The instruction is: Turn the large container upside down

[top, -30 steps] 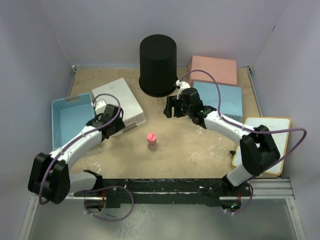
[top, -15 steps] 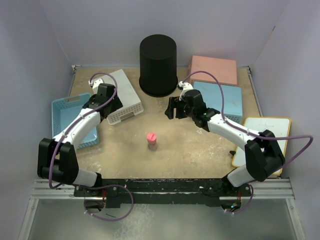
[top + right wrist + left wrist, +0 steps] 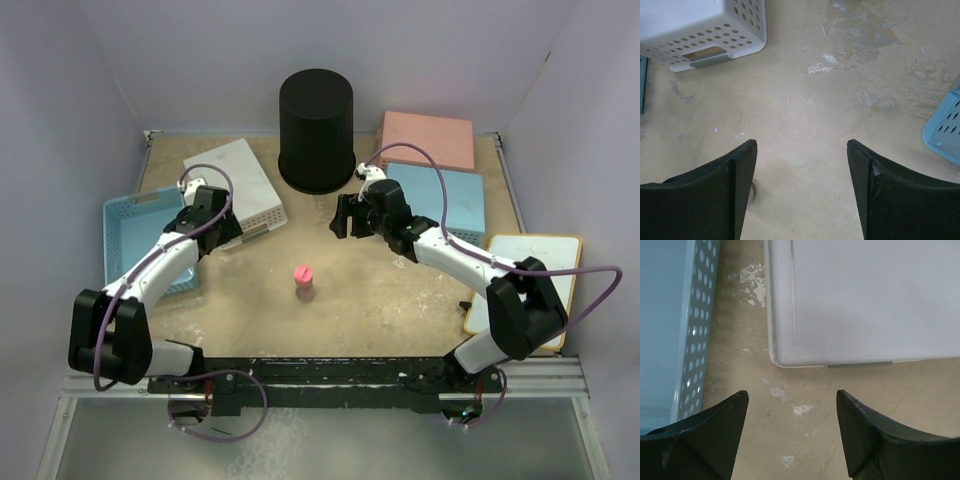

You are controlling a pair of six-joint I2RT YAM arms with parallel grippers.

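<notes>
The large container (image 3: pixel 316 130), a tall black round bin, stands at the back middle of the table. Its flat closed end faces up and its wider rim rests on the table. It does not show in either wrist view. My right gripper (image 3: pixel 341 215) is open and empty just in front of and right of the bin, apart from it; in the right wrist view (image 3: pixel 801 145) it hangs over bare table. My left gripper (image 3: pixel 203 213) is open and empty by the white basket's near corner, far left of the bin; the left wrist view (image 3: pixel 791 395) also shows bare table.
A white basket (image 3: pixel 236 190) lies left of the bin and shows in the wrist views (image 3: pixel 865 300) (image 3: pixel 705 30). A blue basket (image 3: pixel 145 240) (image 3: pixel 670 330) lies at far left. Pink (image 3: pixel 427 139) and blue (image 3: pixel 440 195) baskets lie back right, with a white board (image 3: pixel 530 285) at right. A small pink-topped object (image 3: pixel 303 281) stands mid-table.
My left gripper moved back and left toward the white basket, then drew slightly nearer. The white basket shifted a little backward. My right gripper barely moved. The bin has not moved.
</notes>
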